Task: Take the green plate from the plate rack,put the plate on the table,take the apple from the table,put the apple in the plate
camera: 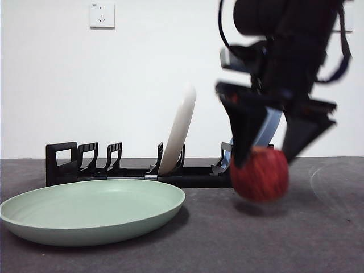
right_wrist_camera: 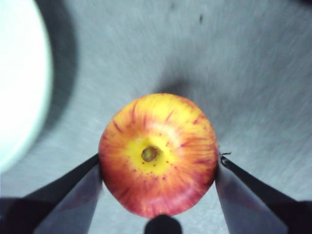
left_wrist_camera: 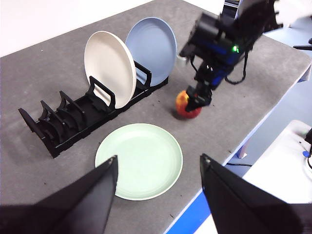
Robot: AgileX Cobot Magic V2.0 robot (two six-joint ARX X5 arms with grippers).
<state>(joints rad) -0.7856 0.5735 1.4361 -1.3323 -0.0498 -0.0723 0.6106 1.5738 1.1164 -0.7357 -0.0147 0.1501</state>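
The green plate (camera: pixel 91 211) lies flat on the dark grey table (camera: pixel 318 239) in front of the black plate rack (camera: pixel 136 170); it also shows in the left wrist view (left_wrist_camera: pixel 139 161). My right gripper (camera: pixel 267 153) is shut on the red apple (camera: pixel 260 174) and holds it just above the table, to the right of the plate. The right wrist view shows the apple (right_wrist_camera: pixel 158 153) stem-up between the jaws, with its shadow on the table below. My left gripper (left_wrist_camera: pixel 158 195) is open and empty, high above the table's near edge.
A white plate (camera: pixel 178 129) stands upright in the rack, and a blue plate (left_wrist_camera: pixel 151 48) stands at the rack's end behind the right arm. The rack's slots (left_wrist_camera: pixel 53 122) at its other end hold nothing. The table edge (left_wrist_camera: pixel 229 151) is well away from the apple.
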